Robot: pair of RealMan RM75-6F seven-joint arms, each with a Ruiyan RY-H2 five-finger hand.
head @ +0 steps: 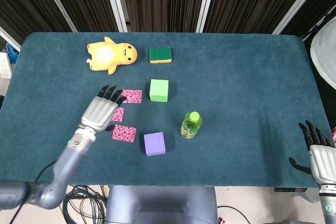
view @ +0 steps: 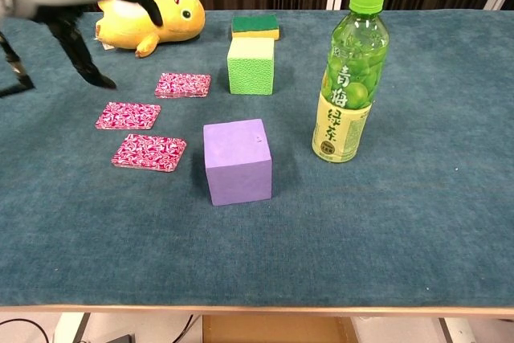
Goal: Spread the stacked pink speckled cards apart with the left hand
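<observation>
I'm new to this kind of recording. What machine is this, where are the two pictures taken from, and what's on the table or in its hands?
It is a robot with two arms, each ending in a humanlike hand. One picture looks down from its head, the other looks forward from its chest. The left hand is lifted above the blue table, fingers spread, holding nothing. The right hand rests open at the table's edge. Three pink speckled cards lie apart, none overlapping. Also there: a purple block, a green block, a green tea bottle, a sponge and a yellow plush toy.
</observation>
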